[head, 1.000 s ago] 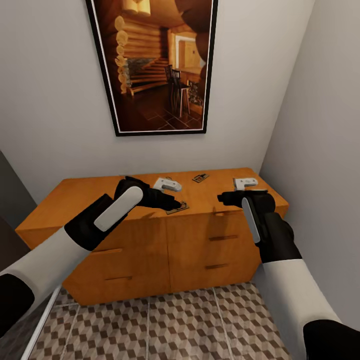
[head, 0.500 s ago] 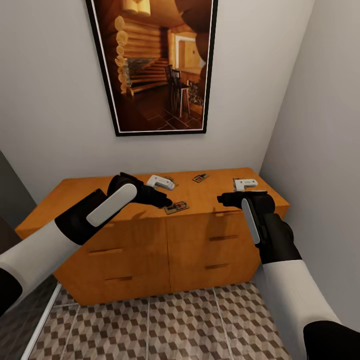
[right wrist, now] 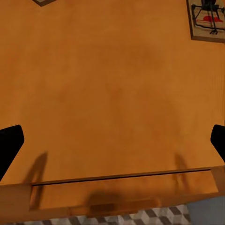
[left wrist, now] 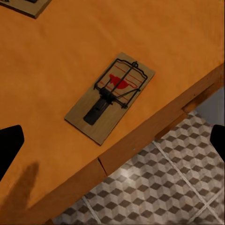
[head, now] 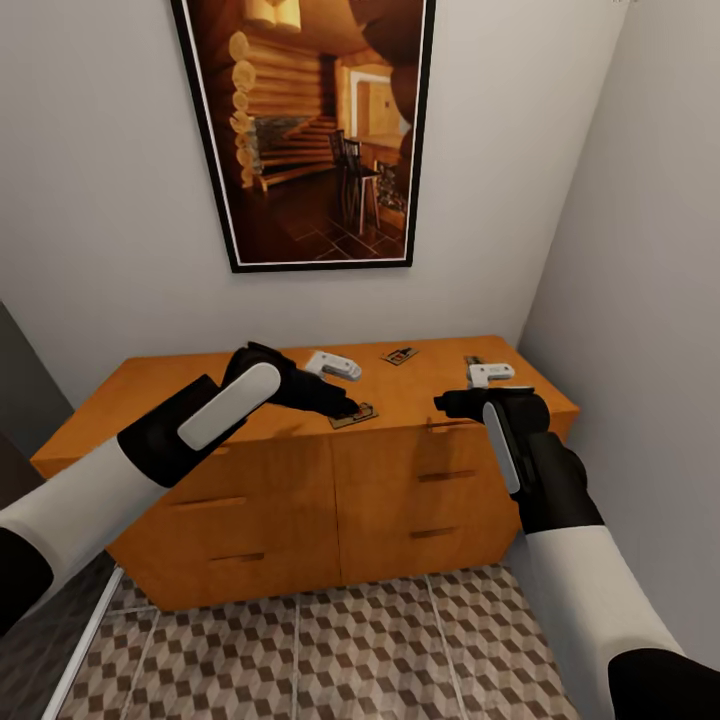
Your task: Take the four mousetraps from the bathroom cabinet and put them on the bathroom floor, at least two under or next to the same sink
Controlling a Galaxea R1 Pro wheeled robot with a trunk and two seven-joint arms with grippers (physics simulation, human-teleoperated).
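The orange wooden cabinet [head: 200, 400] stands against the wall with mousetraps lying on its top. One mousetrap [head: 355, 414] [left wrist: 110, 96] lies by the front edge, and my left gripper [head: 343, 406] [left wrist: 112, 140] hovers open just over it, fingers apart on either side. A second mousetrap [head: 400, 354] lies further back. In the right wrist view another mousetrap [right wrist: 206, 18] sits toward the cabinet's back. My right gripper [head: 448, 399] [right wrist: 112, 138] is open above the cabinet's bare top near the front right. The cube-patterned bathroom floor [head: 350, 650] lies below.
A large framed picture [head: 310, 130] hangs on the wall above the cabinet. The right wall [head: 640, 300] stands close beside my right arm. A dark panel [head: 20, 400] is at the far left. Drawer fronts [head: 430, 500] face me.
My left arm drew back to the left a little, then returned over the front mousetrap. The right gripper stayed almost still.
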